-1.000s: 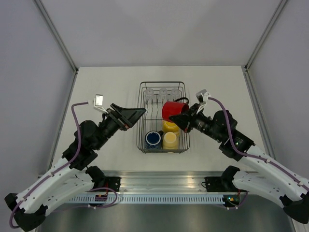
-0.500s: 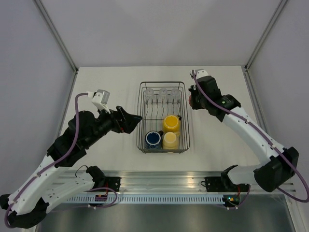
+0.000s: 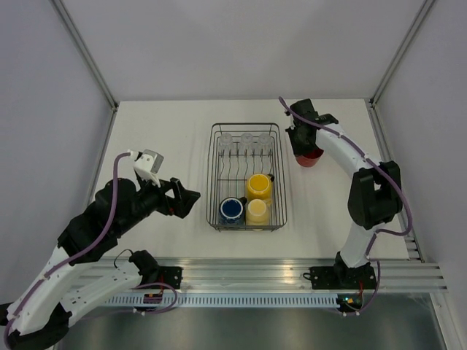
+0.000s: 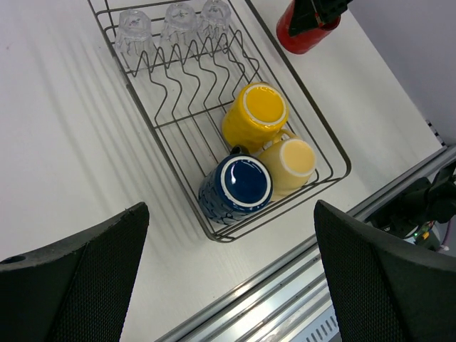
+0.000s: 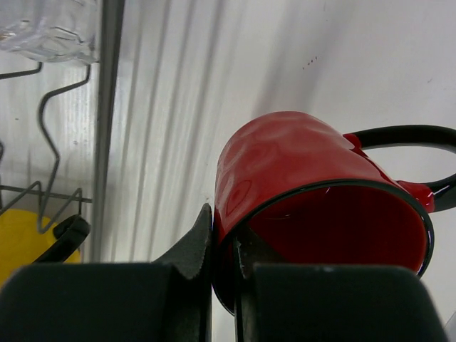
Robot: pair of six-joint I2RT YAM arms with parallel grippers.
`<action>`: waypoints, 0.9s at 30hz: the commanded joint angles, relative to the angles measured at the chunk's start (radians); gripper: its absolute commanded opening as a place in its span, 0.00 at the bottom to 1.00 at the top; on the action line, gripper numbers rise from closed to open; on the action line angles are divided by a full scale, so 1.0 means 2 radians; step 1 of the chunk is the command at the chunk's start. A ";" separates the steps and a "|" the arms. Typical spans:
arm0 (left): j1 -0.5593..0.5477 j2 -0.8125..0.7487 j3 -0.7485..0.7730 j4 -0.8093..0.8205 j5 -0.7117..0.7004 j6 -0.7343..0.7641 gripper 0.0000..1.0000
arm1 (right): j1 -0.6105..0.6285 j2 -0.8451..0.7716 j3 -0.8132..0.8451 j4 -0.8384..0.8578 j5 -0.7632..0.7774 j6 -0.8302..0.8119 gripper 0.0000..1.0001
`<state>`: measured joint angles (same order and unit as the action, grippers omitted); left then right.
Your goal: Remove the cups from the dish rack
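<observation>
Red mug [image 5: 299,171], pinched by its rim in the clenched right claw [image 5: 222,242], is outside the dish rack [image 3: 281,175] just to that claw's left, low at the worktop [image 3: 328,204]; touching or not, I cannot tell. Left claw [image 4: 228,271] hangs spread wide and empty, the rack ahead of it holding yellow mug [image 4: 260,110], cream mug [image 4: 292,160], dark blue mug [image 4: 242,182] and three glass tumblers [image 4: 178,21]. By my judgement one cup is out and six are left.

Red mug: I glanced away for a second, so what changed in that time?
The right fingers, shut on the red mug, carried it from over the dish rack to beside its far right corner. The open left fingers drew back from the rack. Yellow mug, cream mug, blue mug and three glasses stayed in the rack.
</observation>
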<state>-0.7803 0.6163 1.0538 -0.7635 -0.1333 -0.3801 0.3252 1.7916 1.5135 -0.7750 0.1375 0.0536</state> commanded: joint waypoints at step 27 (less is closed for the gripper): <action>0.001 0.049 -0.004 -0.019 -0.058 0.034 1.00 | -0.042 0.072 0.065 -0.014 -0.003 -0.028 0.40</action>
<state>-0.7803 0.6846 1.0275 -0.7883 -0.2123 -0.3378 0.2401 2.0087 1.6054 -0.8021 0.0975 -0.0055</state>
